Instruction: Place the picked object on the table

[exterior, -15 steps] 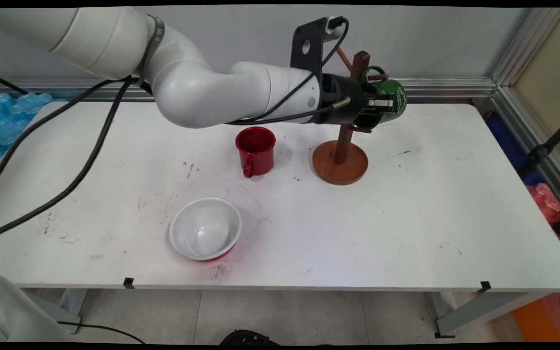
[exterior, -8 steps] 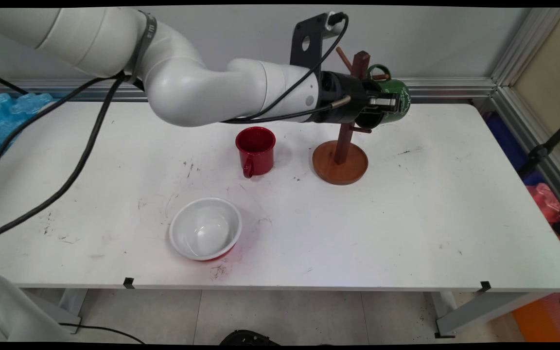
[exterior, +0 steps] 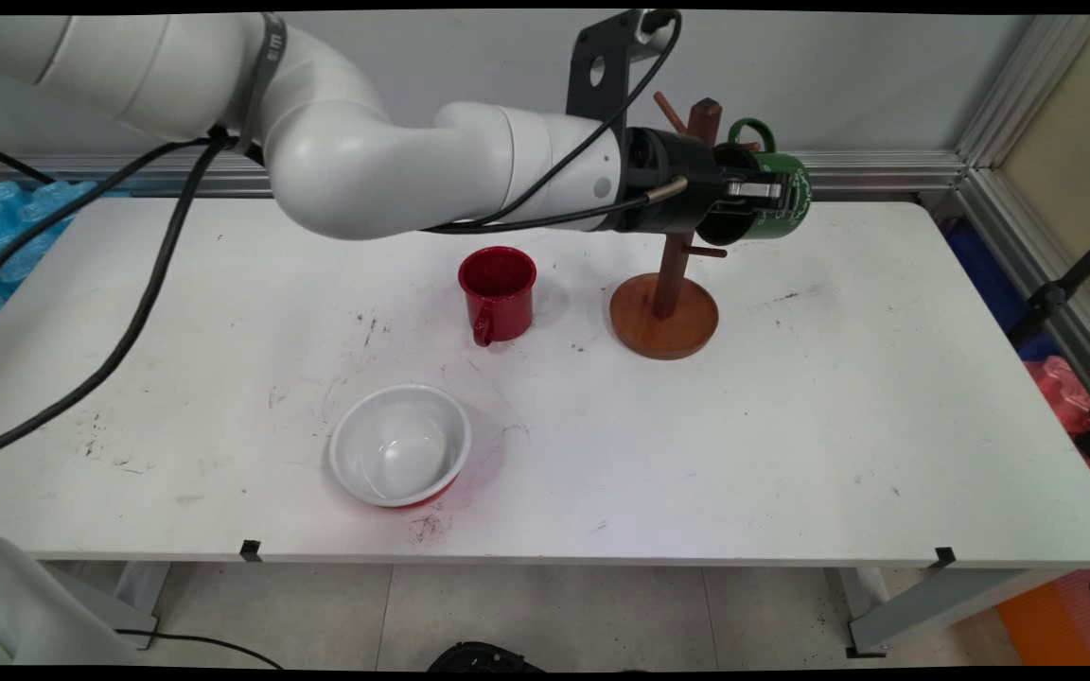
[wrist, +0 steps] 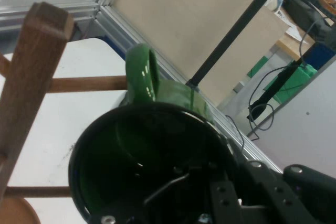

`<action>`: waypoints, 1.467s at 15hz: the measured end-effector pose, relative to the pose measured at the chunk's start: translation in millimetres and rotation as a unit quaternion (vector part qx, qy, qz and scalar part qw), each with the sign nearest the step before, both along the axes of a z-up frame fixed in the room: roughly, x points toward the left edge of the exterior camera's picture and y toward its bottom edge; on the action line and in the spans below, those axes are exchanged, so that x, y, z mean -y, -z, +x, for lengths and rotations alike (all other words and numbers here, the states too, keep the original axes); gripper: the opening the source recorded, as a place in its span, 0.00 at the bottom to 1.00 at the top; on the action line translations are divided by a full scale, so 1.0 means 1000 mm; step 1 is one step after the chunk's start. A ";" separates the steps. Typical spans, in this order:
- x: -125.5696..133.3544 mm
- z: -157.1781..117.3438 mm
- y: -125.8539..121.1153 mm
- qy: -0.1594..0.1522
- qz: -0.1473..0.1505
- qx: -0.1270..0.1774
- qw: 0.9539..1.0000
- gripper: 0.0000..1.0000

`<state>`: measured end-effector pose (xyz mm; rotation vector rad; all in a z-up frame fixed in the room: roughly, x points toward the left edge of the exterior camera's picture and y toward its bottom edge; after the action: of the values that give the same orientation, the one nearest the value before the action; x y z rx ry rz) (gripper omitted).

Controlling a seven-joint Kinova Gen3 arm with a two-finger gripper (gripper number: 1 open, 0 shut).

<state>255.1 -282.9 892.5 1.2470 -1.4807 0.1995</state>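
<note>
Lifted rightward: pincer [exterior: 761, 189] clamping glossy green mug [exterior: 784, 203].

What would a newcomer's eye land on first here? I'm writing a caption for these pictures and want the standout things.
First, the black two-finger gripper, shut on the rim of a glossy green mug held on its side in the air by the top of the wooden mug tree at the table's far side. Next, the red enamel mug standing left of the tree's round base, and the white bowl nearer the front edge.

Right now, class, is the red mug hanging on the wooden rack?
No, the red mug stands on the table, left of the rack.
</note>
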 end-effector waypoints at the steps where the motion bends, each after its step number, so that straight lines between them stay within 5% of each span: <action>1: -0.001 0.000 -0.001 0.002 0.000 0.000 1.000 0.00; 11: -0.018 0.000 -0.011 0.024 0.002 0.002 1.000 0.00; 22: -0.042 0.018 -0.038 0.112 -0.020 0.067 0.991 0.00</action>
<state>273.0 -241.2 930.4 1.0433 -1.7107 0.1638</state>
